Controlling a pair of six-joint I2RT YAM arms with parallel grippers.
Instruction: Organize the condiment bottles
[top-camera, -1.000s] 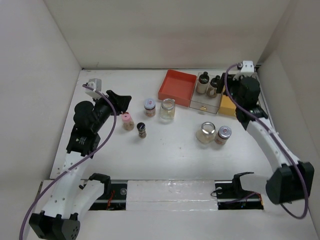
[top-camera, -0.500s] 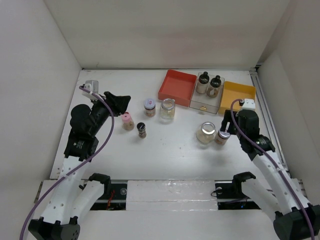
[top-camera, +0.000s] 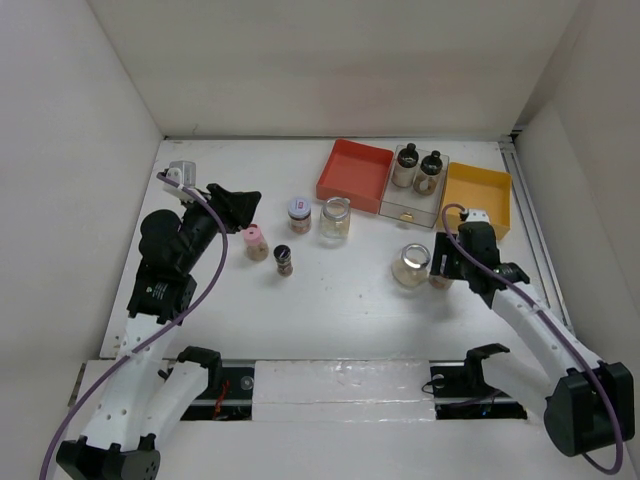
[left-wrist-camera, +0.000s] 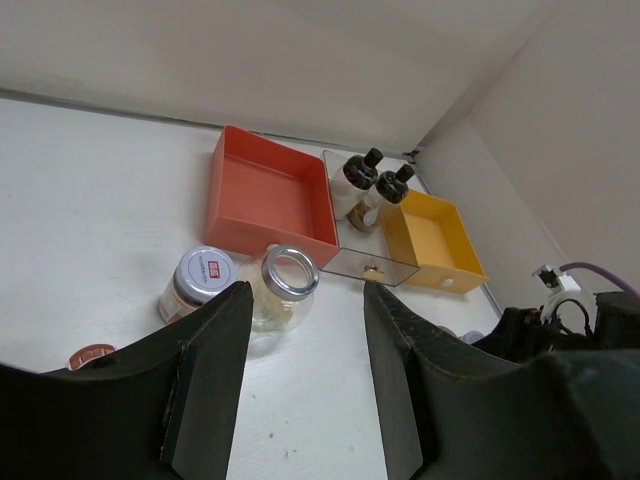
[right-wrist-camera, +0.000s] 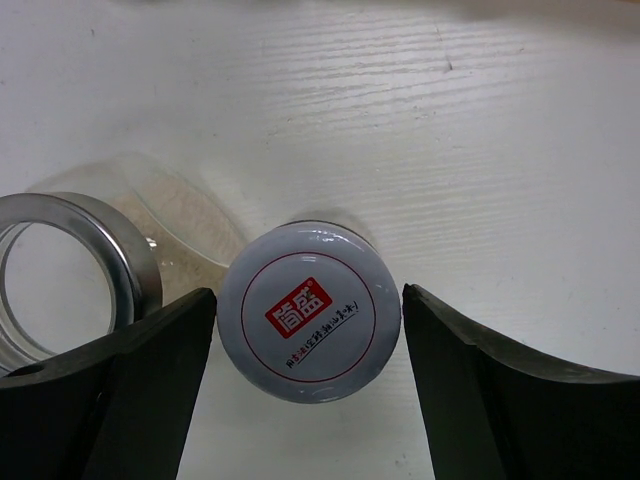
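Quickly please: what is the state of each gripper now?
Left gripper: open, holding nothing.
Right gripper: open, jaws either side of the silver-lidded jar; grip cannot be told.

trays: red tray (top-camera: 354, 172), clear tray (top-camera: 408, 209), yellow tray (top-camera: 478, 188). pink-capped bottle (top-camera: 255, 241), three black-capped bottles (top-camera: 284, 259). short jar (right-wrist-camera: 309, 311): silver-white lid, red ring, red label, white characters. second short jar (left-wrist-camera: 200, 285): same lid pattern. glass jar (right-wrist-camera: 60, 270): clear, silver rim. left gripper (left-wrist-camera: 305, 300), right gripper (right-wrist-camera: 308, 300): black. cables (top-camera: 215, 270) purple. table (top-camera: 340, 300) white.

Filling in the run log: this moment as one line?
right gripper open, straddling silver-lidded jar | left gripper open, hovering | two black-capped bottles in clear tray
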